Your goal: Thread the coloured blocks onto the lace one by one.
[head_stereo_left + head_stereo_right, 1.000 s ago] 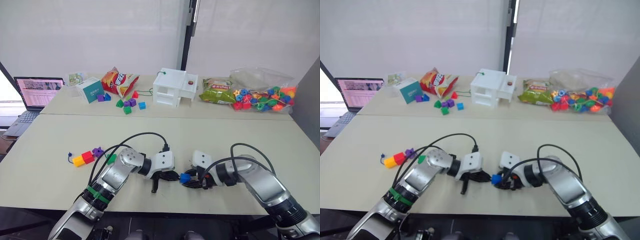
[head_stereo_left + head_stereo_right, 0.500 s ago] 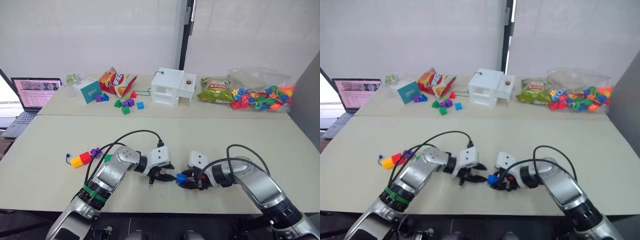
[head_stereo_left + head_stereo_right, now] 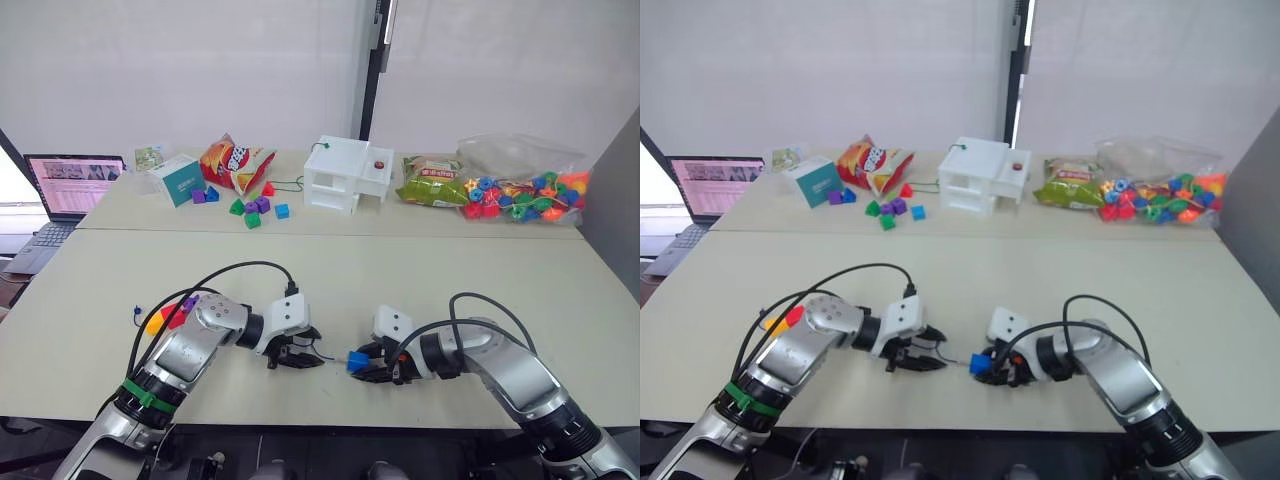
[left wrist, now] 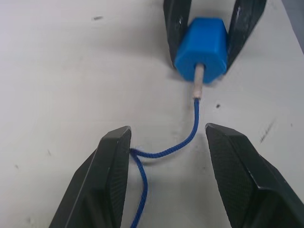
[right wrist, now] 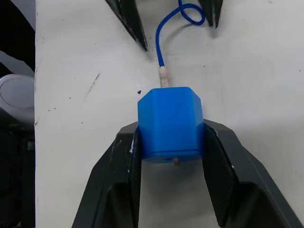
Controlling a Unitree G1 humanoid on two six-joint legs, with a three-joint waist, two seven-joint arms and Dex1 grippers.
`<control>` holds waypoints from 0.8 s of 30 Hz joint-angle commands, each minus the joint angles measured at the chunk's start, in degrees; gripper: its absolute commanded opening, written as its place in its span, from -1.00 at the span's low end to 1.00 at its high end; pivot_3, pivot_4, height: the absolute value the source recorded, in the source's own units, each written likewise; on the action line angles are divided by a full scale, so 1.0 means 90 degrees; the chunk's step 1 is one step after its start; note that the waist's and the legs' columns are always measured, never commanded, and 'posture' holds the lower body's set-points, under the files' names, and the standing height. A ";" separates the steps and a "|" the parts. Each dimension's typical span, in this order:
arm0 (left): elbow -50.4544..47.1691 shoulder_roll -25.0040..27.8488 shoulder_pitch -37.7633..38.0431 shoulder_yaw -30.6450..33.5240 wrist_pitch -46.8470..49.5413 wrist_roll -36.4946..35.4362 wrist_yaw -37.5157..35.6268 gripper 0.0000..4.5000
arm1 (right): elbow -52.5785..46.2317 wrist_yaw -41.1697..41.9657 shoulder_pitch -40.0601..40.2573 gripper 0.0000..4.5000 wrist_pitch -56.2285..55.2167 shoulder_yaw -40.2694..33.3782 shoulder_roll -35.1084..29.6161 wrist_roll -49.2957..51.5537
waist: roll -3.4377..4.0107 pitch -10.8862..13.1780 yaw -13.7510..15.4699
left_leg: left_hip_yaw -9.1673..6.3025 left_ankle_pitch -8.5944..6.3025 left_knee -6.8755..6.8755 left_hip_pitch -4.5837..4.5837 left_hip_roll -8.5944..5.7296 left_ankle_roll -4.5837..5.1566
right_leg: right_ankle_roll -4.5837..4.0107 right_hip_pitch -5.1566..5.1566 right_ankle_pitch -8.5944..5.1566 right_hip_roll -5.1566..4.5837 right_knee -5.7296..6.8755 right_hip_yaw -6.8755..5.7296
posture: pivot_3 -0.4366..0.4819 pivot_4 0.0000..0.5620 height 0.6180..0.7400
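While the head camera looks down over the near table, I see my right gripper point(image 3: 372, 366) clamped on the blue block point(image 3: 357, 361) near the front edge, and my left gripper point(image 3: 297, 358) just to its left with its fingers apart. The lace point(image 3: 322, 359) runs as a thin blue line between them. Farther left, by my left forearm, the yellow-orange block point(image 3: 154, 323), red block point(image 3: 174, 315) and purple block point(image 3: 190, 302) sit in a row; I cannot see a green one. On the far table stand a white house-shaped box point(image 3: 349, 174), a teal carton point(image 3: 180, 179), a red snack bag point(image 3: 236, 161), a green snack bag point(image 3: 432, 186), a bag of round beads point(image 3: 522, 185) and a laptop point(image 3: 64, 190). None of their print is readable to me.

From the left wrist, the open fingers point(image 4: 104, 179) flank a loop of cord, touching it on one side but not pinching it. The pale tip point(image 4: 199, 83) sits in the block's hole.

From the right wrist, the block is squeezed between both fingers point(image 5: 122, 176), and a small end of the tip peeks out of the side facing that camera.

I judge this as the blue block's threading, half done. Next I need the left gripper to take hold of the tip where it emerges and draw the cord through, keeping the block steady.
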 commanded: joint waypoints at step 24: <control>-0.0117 -0.0441 -0.0119 -0.0355 -0.0319 0.0147 -0.0045 -0.98 | -0.0100 -0.0155 -0.0024 -0.42 0.0205 0.0026 0.0022 0.0099 | 0.0000 0.0000 0.0021 | 0.0001 0.0000 0.0001 0.0002 -0.0001 0.0000 | 0.0000 0.0004 0.0000 0.0001 0.0000 -0.0001 | -0.05 -0.47 1.00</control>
